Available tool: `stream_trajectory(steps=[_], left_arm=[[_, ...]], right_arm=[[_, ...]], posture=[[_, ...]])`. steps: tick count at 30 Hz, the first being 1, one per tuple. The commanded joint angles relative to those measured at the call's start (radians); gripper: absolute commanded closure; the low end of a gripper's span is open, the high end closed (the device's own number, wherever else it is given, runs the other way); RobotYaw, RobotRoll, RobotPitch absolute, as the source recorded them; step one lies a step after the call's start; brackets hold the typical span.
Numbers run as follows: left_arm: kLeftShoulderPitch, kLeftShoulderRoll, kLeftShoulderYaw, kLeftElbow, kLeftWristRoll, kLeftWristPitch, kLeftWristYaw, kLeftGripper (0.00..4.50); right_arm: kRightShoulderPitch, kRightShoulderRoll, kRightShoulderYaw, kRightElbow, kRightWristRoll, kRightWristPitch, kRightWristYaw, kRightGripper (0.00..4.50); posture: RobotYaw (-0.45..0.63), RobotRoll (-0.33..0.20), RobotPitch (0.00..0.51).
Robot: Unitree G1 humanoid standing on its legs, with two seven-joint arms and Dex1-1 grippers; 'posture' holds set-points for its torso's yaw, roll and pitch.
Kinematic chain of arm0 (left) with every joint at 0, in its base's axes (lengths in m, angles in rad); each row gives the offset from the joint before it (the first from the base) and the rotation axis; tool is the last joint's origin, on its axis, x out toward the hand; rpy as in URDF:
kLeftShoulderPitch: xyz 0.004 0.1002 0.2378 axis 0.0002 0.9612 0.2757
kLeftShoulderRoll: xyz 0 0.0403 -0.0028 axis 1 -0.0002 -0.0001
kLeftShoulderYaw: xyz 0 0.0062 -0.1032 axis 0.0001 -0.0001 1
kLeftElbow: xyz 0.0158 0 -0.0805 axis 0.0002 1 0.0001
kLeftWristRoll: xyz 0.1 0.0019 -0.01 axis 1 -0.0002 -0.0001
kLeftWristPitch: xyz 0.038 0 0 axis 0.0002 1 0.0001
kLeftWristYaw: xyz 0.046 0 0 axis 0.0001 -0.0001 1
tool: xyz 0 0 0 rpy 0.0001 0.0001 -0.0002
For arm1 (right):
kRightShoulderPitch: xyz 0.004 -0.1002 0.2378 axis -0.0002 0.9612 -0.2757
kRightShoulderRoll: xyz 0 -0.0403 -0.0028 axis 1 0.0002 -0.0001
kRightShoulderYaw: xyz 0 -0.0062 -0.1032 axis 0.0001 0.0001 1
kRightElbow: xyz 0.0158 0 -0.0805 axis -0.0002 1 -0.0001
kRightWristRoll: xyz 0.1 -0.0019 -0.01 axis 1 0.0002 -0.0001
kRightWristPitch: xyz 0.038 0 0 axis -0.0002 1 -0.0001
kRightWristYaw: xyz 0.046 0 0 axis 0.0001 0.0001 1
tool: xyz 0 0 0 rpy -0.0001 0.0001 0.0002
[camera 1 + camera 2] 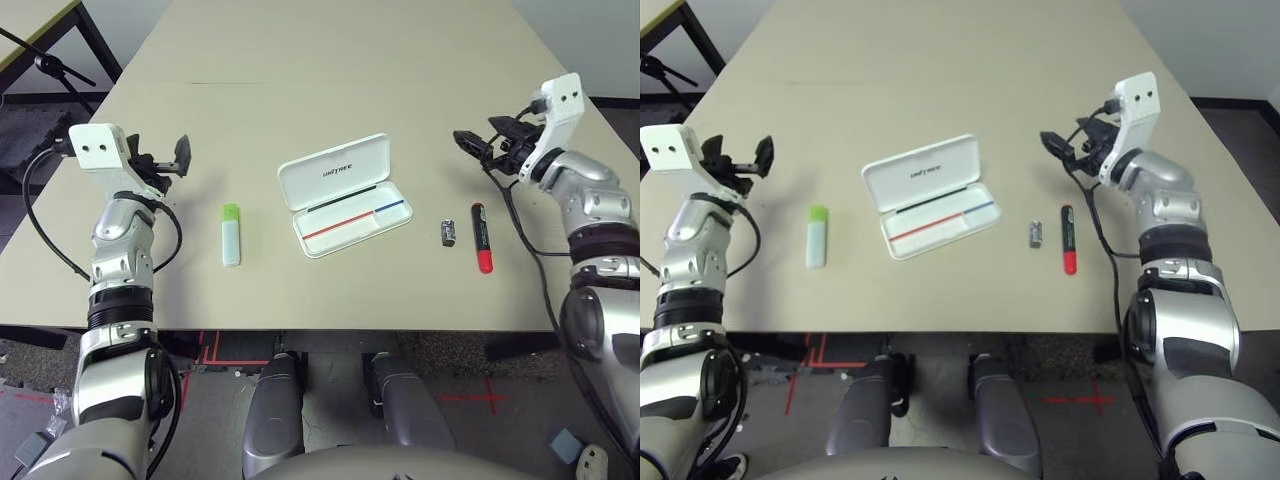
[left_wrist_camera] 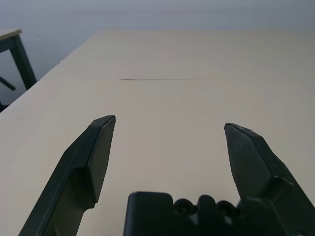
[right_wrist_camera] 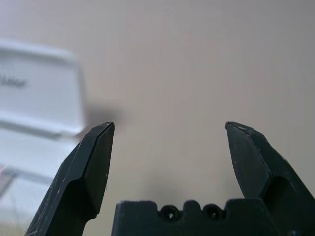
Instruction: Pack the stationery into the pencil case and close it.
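Observation:
The white pencil case (image 1: pixel 345 195) lies open at the table's middle, lid tipped back with the printed name on it and a red-and-blue line in the tray. To its left rests the white flat stick with a lime-green cap (image 1: pixel 231 234). To its right lie the stubby dark grey cylinder (image 1: pixel 448 233) and the black-and-red marker pen (image 1: pixel 481 238). My left gripper (image 1: pixel 165 158) hovers open over the table's left edge, beyond the stick, with nothing in it (image 2: pixel 170 123). My right gripper (image 1: pixel 482 132) is open and empty beyond the marker, pointing towards the case (image 3: pixel 39 98).
The beige table (image 1: pixel 330 60) stretches far back with bare surface. A faint dark line (image 2: pixel 152 79) marks it ahead of my left gripper. A dark stand and a second table (image 1: pixel 40 40) stand off the left edge. Black cables (image 1: pixel 520 215) hang from both wrists.

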Motion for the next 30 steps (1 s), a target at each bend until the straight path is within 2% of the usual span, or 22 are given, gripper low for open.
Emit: stream_trajectory(steps=[1,6,8,12,16,22,25,30], left_arm=[[0.043,0.022,-0.021,-0.102,-0.028,0.082,-0.050,0.02],[0.101,0.050,-0.039,-0.270,-0.071,0.201,-0.117,0.02],[0.138,0.076,-0.062,-0.369,-0.114,0.296,-0.176,0.02],[0.289,0.189,-0.138,-0.647,-0.262,0.494,-0.377,0.02],[0.382,0.286,-0.174,-0.806,-0.338,0.624,-0.450,0.02],[0.331,0.331,-0.236,-0.875,-0.343,0.721,-0.443,0.02],[0.282,0.320,-0.283,-0.897,-0.335,0.757,-0.423,0.02],[0.174,0.250,-0.411,-0.901,-0.300,0.837,-0.344,0.02]], right_arm=[[0.036,-0.039,0.041,-0.094,0.010,0.070,0.088,0.00],[0.068,-0.074,0.077,-0.172,0.013,0.131,0.165,0.00],[0.077,-0.084,0.090,-0.195,0.013,0.150,0.187,0.00],[0.086,-0.088,0.097,-0.221,0.010,0.165,0.193,0.00],[0.093,-0.090,0.108,-0.229,0.002,0.165,0.191,0.00],[0.101,-0.093,0.123,-0.235,-0.002,0.163,0.194,0.00],[0.102,-0.094,0.125,-0.236,-0.004,0.161,0.195,0.00],[0.109,-0.099,0.131,-0.248,-0.005,0.166,0.203,0.00]], posture=[[0.03,0.000,0.179],[0.03,0.000,0.182],[0.04,0.000,0.184],[0.04,0.000,0.186],[0.04,0.000,0.189],[0.05,0.000,0.187],[0.04,0.000,0.184],[0.03,0.000,0.181]])
